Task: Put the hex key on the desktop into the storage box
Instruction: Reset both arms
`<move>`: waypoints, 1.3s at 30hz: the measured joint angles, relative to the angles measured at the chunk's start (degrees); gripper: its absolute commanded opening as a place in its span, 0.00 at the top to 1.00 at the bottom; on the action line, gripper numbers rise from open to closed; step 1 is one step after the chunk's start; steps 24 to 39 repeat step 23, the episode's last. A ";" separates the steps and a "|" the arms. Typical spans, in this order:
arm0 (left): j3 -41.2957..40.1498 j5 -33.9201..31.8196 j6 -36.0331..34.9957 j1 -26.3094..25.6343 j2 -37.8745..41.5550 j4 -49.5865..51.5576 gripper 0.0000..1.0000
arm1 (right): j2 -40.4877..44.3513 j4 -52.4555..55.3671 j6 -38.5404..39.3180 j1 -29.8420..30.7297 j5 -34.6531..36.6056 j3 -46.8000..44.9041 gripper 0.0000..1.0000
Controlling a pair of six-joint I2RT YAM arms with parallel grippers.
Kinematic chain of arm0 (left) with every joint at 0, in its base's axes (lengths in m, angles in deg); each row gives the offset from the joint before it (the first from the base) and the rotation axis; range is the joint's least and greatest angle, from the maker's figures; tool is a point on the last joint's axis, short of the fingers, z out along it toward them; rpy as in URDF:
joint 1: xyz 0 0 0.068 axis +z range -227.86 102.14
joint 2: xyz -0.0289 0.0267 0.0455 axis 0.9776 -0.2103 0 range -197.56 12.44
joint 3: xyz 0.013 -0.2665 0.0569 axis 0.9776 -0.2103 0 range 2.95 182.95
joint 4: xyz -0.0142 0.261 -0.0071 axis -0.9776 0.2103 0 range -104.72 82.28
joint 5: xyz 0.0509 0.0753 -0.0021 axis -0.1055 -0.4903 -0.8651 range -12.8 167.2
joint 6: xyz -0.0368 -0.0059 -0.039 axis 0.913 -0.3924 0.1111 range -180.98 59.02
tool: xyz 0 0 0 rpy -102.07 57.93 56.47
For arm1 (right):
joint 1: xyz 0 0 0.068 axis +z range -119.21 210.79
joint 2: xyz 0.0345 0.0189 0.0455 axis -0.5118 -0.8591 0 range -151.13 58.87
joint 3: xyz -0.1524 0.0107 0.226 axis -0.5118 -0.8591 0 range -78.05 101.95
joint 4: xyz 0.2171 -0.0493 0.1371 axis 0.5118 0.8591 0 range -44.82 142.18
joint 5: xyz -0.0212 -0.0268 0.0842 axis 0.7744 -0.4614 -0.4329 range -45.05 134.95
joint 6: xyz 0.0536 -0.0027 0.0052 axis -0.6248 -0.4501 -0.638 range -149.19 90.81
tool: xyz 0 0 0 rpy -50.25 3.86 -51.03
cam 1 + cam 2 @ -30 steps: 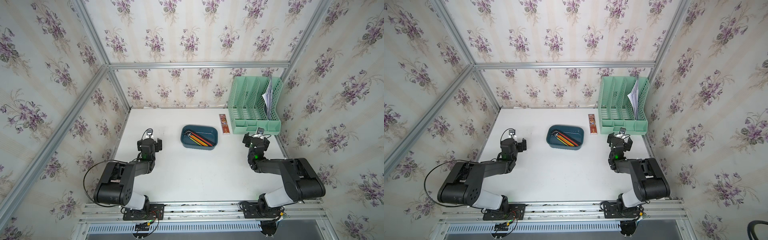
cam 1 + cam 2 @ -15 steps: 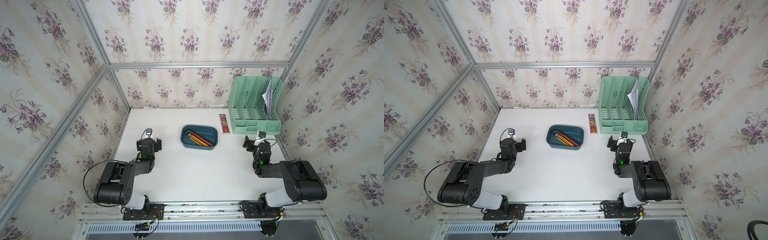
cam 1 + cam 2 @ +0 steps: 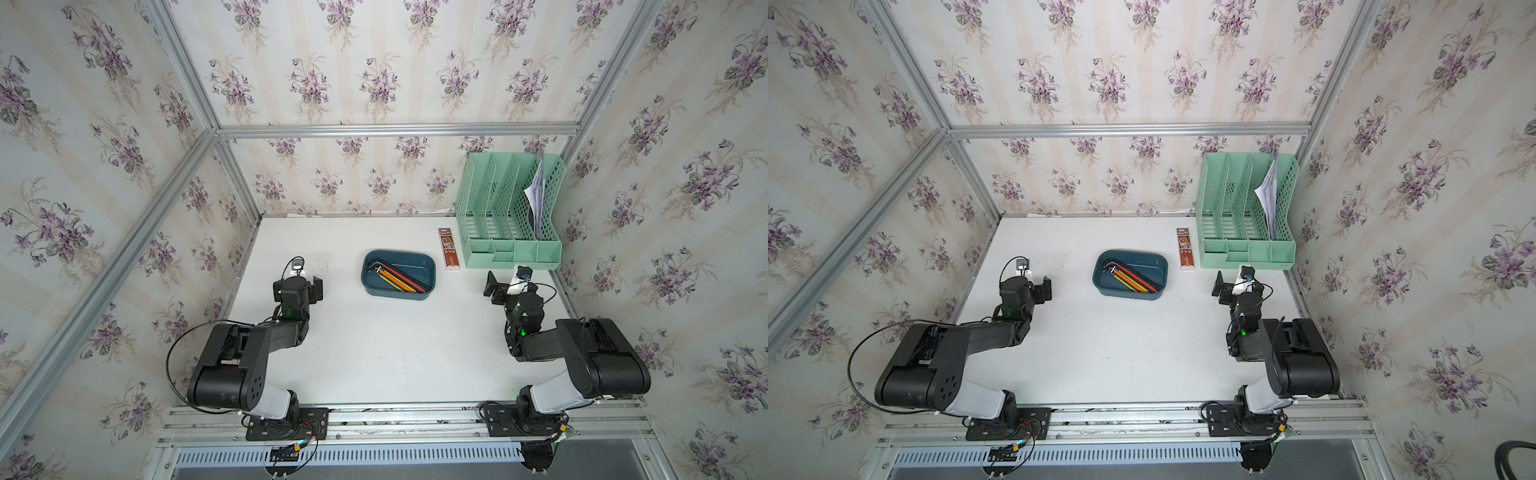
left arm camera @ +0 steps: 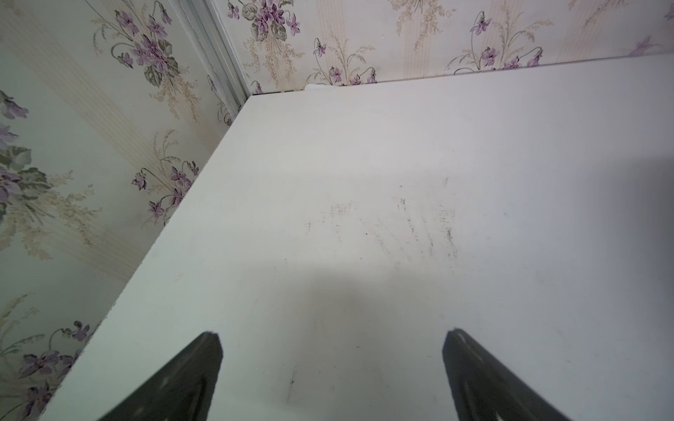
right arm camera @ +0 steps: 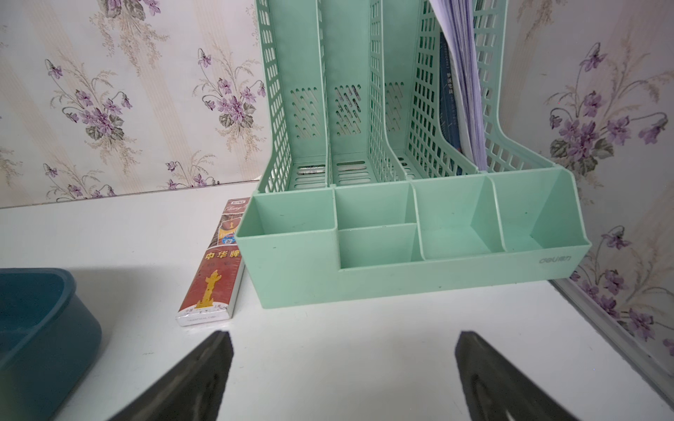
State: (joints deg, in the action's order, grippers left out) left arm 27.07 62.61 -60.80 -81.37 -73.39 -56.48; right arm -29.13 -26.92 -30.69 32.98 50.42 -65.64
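Where tub (image 3: 390,293) sits, pencil box (image 3: 449,248) nr.

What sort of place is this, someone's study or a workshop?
Most likely a robot test booth dressed up as a home desk: flowered wallpaper panels held in aluminium frame rails, a left arm and right arm bolted along the white desktop, plus a green file organiser holding papers.

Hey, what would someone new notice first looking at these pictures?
The mint-green organiser towers in the far right corner, papers in one slot. In the middle of the desktop sits the teal storage box, holding a black hex key and bright orange, red and yellow sticks. Purple-flowered wallpaper covers every wall.
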 measured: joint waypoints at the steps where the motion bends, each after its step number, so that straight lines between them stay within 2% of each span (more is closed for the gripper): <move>1: 0.00 0.00 0.00 0.00 0.00 0.00 0.01 | 0.00 0.04 0.00 0.02 -0.15 0.02 0.00; 39: 0.00 0.02 0.00 0.00 0.00 0.00 0.01 | -0.13 0.07 0.42 0.09 -1.01 0.55 0.00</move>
